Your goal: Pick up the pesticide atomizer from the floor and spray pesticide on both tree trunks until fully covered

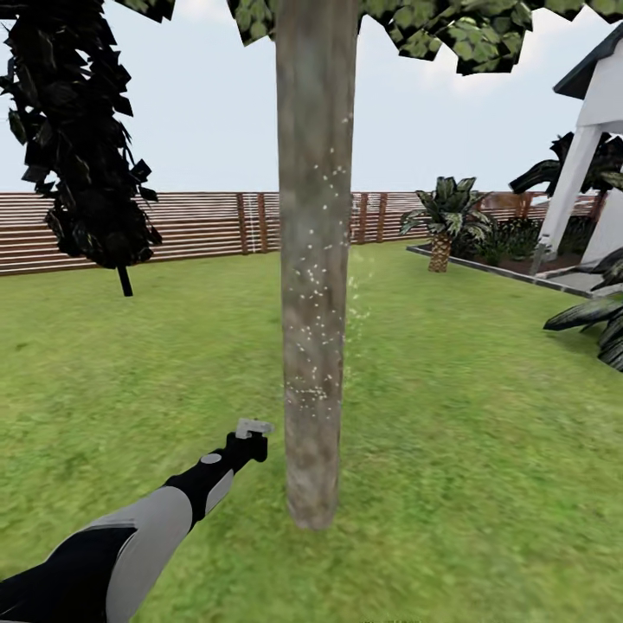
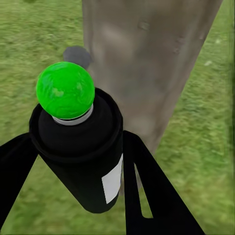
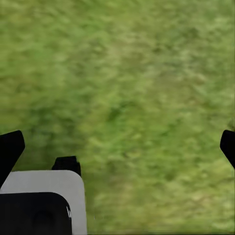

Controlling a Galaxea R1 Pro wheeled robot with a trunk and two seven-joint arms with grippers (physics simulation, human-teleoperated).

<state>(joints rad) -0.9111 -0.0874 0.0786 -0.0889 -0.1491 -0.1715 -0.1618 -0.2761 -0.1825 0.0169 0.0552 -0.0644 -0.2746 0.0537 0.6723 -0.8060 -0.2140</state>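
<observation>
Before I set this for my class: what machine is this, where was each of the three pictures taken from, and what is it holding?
It is a simulated wheeled robot with two arms. The head view looks over its left arm at a tree trunk on a lawn, with a fence behind. White specks dot the trunk. The left wrist view looks along the left gripper, shut on a black atomizer with a green top, close to the trunk. The right wrist view shows the right gripper, jaws wide apart, over grass.

One spray bottle (image 2: 81, 147) sits in the left claw (image 2: 73, 161), and one tree trunk (image 1: 314, 260) stands just beyond that claw. Farther off behind it are one dark cone-shaped tree (image 1: 82, 147), one small palm (image 1: 446, 221) and one wooden fence (image 1: 199, 223).
</observation>
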